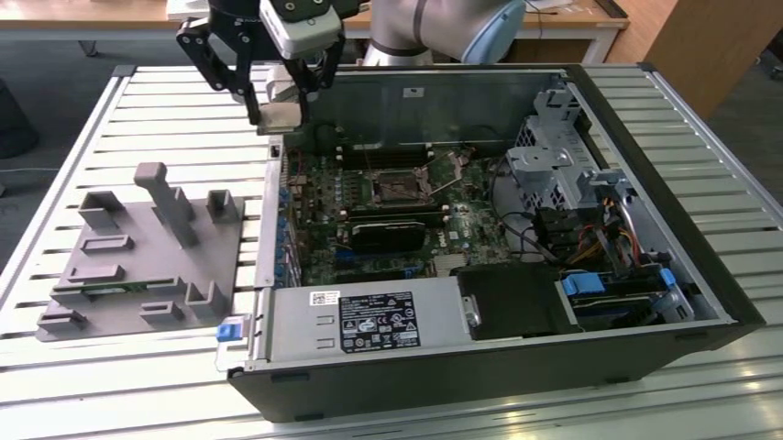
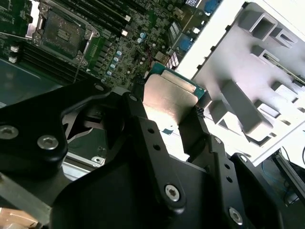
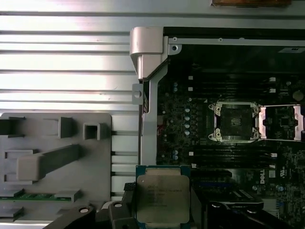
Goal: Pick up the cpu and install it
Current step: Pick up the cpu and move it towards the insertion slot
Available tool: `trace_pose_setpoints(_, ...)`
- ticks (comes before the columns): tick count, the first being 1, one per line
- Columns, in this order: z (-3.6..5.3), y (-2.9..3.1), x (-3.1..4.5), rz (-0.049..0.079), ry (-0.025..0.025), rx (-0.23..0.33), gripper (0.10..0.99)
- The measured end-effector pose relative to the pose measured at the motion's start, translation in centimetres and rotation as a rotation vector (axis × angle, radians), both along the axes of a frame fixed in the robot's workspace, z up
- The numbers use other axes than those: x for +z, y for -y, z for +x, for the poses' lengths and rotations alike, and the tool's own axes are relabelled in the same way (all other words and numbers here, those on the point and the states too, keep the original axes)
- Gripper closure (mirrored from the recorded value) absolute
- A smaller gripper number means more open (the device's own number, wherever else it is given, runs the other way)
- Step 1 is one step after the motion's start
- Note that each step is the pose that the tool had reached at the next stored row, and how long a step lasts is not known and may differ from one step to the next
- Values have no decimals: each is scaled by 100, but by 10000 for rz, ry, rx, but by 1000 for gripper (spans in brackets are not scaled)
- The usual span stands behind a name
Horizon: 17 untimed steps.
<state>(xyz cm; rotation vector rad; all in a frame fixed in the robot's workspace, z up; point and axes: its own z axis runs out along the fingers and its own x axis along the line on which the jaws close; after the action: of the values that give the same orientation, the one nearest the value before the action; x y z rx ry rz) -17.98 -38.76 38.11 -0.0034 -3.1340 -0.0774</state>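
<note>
Pincer (image 2: 169, 104) clamps the thin, silvery-topped, green-rimmed square cpu (image 3: 163, 195).

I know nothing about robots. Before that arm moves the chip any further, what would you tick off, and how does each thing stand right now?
1. Grip: the cpu is clamped between the fingers of the gripper: ok.
2. Clear of the grey fixture tray: the cpu hangs above the level of its pegs and off to one side: ok.
3. Socket open: its cover plate is swung aside: ok.
4. Socket free of stray things: none seen in it: ok.
5. Cpu lined up over the socket: it hangs by the case edge, off to one side: not ok.
6. Cpu corner marks matching the socket: cannot tell.
</note>
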Motion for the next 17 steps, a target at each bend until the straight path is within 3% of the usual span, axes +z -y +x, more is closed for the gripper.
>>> trace_pose_setpoints(17,89,-1,0,0,0,0,545)
